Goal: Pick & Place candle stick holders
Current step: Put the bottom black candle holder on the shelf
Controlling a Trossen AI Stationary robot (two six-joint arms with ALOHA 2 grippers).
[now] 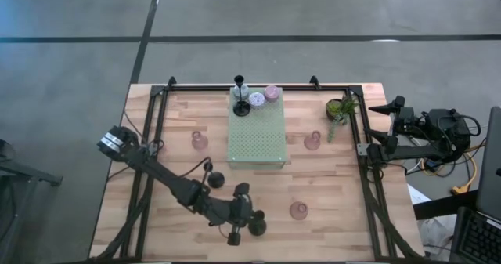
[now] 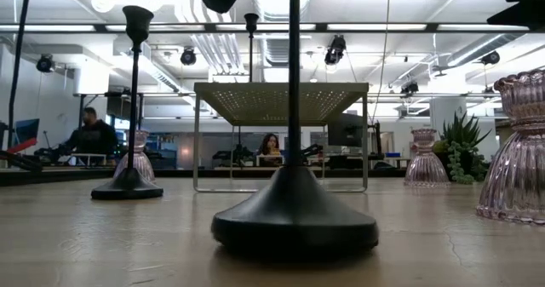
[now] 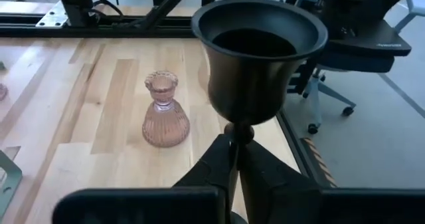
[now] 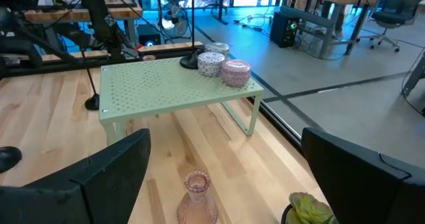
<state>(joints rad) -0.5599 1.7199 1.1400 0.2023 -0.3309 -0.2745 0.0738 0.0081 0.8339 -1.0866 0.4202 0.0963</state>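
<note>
My left gripper (image 1: pixel 249 217) (image 3: pixel 236 151) is near the table's front edge, shut on a black thin-stemmed candle stick holder (image 3: pixel 255 58). A second black holder (image 1: pixel 215 178) stands on its round base to the left. Three pink glass holders (image 1: pixel 200 141) (image 1: pixel 312 141) (image 1: pixel 297 210) stand on the wood. A black holder (image 1: pixel 240 99) and three pastel round ones (image 1: pixel 257 101) (image 1: pixel 272 92) stand on the far end of the raised pale green perforated mat (image 1: pixel 257 135). My right gripper (image 1: pixel 377 131) (image 4: pixel 229 177) waits open at the table's right edge. My left gripper pinches the black holder's thin stem (image 3: pixel 234 139) between its two fingers, just under the cup. The fingers come about level from the table's left and lie across the stem. The holder is upright, and its round base (image 2: pixel 294 223) appears to rest on the table.
A small green potted plant (image 1: pixel 340 111) stands at the far right by the frame rail. The mat stands on thin legs (image 2: pixel 196 142). Black rails run along the left, right and far edges. People sit in the room beyond the table (image 2: pixel 89 134).
</note>
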